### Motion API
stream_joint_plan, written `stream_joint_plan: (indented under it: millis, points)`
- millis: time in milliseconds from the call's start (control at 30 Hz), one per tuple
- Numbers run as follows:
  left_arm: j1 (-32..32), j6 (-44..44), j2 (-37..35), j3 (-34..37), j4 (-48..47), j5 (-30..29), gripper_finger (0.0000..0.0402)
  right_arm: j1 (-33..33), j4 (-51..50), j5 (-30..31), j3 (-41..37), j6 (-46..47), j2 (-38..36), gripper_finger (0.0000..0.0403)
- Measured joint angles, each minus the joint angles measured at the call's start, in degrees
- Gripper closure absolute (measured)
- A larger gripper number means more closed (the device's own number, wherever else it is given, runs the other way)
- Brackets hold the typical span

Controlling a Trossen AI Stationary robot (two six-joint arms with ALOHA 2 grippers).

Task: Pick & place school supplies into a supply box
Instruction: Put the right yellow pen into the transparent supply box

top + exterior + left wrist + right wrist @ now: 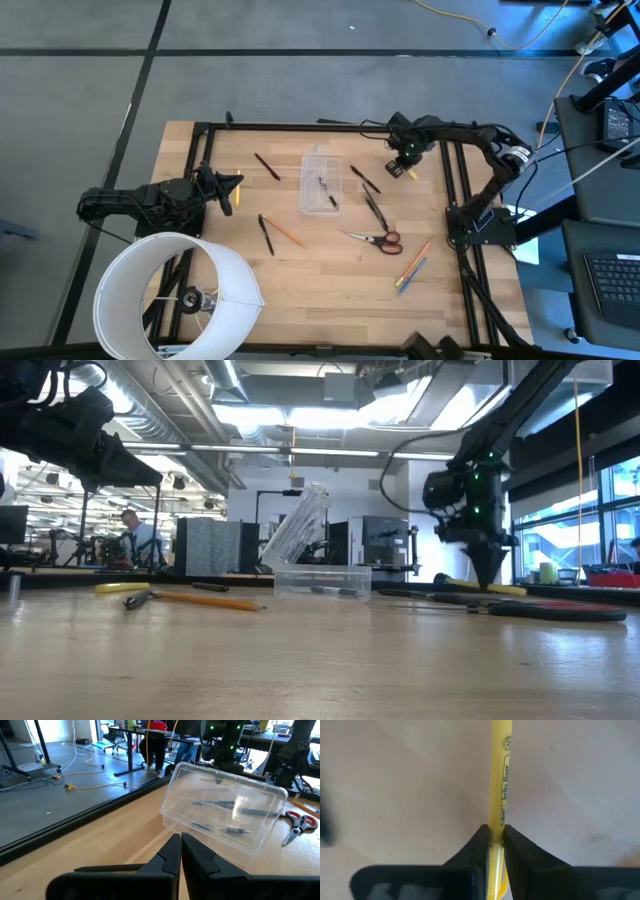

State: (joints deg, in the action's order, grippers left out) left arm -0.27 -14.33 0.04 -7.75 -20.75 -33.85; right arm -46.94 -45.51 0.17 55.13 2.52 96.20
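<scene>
right gripper [496, 837] pinched the highlighter [499, 775] mid-barrel at upper right (light, stiff, slick plastic); left gripper [180, 851] was pressed together.

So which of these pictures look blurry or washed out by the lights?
Low view: ceiling lights glare bright, and the near table is soft. Right wrist view: the yellow highlighter reads sharp, the wood behind blurred. Left wrist view: reflections streak the clear box.

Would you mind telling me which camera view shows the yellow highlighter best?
The right wrist view: the yellow highlighter fills the frame, printed label legible, pinched between the right gripper's fingers. The high view shows only a small yellow spot under that gripper; the low view shows a yellow sliver at the table. In the left wrist view I cannot make it out.
</scene>
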Motion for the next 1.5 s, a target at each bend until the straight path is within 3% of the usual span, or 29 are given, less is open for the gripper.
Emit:
stream_joint_plan:
  millis: [233, 400, 600, 833, 1033, 1400, 1500]
  points:
    - [0.02, -0.06, 0.01, 0.0, 0.0, 0.0, 0.0393, 4.02, 2.86, -11.36, 0.04, 3.3, -3.23, 0.0353]
    - [0.01, -0.03, 0.02, 0.0, 0.0, 0.0, 0.0395, 10.26, 12.31, -17.97, 0.09, 10.58, -4.02, 0.0354]
    - [0.0, -0.06, 0.01, 0.0, 0.0, 0.02, 0.0394, 18.09, 23.29, -18.06, 0.11, 22.86, -3.82, 0.0354]
    - [0.02, -0.04, 0.0, 0.0, 0.01, 0.0, 0.0393, 23.33, 36.07, -17.48, 0.22, 27.6, -2.37, 0.0354]
    - [0.02, -0.06, 0.0, 0.0, 0.02, 0.19, 0.0395, 24.33, 41.1, -21.24, 0.26, 32.5, 1.4, 0.0354]
    - [0.01, -0.07, 0.0, 0.0, 0.0, 0.35, 0.0395, 24.74, 47.6, -21.23, 0.22, 35.23, 7.01, 0.0354]
    - [0.02, -0.08, 0.01, 0.0, 0.0, 0.36, 0.0393, 24.64, 49.26, -25.53, 0.22, 36.29, 7.26, 0.0354]
